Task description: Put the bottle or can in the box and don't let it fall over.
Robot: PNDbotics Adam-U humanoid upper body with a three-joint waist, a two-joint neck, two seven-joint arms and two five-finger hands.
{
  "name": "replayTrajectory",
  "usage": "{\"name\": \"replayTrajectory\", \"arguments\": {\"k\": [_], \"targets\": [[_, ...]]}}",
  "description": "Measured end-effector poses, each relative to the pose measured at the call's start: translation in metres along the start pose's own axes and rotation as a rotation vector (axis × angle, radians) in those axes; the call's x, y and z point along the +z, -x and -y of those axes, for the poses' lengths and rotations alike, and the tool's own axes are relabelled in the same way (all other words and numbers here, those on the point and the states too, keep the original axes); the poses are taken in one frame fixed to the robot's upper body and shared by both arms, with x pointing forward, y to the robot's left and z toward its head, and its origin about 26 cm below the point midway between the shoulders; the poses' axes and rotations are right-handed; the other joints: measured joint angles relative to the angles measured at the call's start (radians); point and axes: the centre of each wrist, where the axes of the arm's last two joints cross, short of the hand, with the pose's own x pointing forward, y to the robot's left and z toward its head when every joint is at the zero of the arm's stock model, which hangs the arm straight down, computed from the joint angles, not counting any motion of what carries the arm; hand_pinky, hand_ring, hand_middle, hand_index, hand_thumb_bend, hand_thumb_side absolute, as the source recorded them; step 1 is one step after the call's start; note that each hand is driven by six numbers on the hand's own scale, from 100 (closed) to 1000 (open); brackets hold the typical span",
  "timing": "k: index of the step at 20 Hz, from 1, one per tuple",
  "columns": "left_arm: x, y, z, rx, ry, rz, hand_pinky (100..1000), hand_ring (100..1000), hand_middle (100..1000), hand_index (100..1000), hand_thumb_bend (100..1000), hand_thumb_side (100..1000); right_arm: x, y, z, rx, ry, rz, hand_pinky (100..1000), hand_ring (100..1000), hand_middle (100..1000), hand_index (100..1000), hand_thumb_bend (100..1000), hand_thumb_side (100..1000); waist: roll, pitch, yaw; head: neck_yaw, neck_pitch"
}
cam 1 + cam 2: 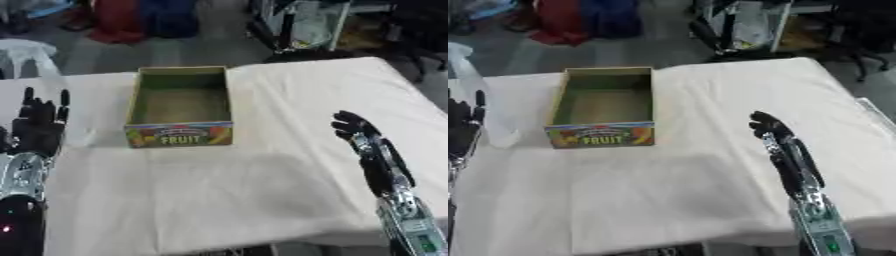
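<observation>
An open cardboard box [180, 105] with "FRUIT" printed on its front wall stands on the white cloth at the middle back; nothing shows inside it. Left of the box a faint, clear bottle-like shape [498, 122] stands upright, and its outline is hard to make out. My left hand [39, 125] is at the left edge, open with fingers pointing up, just left of that clear shape and apart from it. At the right my right hand [367, 145] hovers open, fingers relaxed, well to the right of the box and holding nothing.
The table is covered by a white cloth [245, 190] with a broad bare area in front of the box. Beyond the far edge lie red and blue items [131, 20] and dark equipment [306, 25] on the floor.
</observation>
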Motion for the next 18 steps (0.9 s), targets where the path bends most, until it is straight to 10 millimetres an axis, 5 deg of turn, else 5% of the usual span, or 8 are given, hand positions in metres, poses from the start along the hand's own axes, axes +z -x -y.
{"name": "replayTrajectory", "arguments": {"k": [18], "targets": [[-0.051,-0.021,0.024,-0.05,0.049,-0.035,614,100,100,1000,648,1000,-0.001,0.0,-0.005,-0.009,-0.023,0.002,909,874,845,881,100,813,-0.005,0.0,-0.034,0.014,0.0]]}}
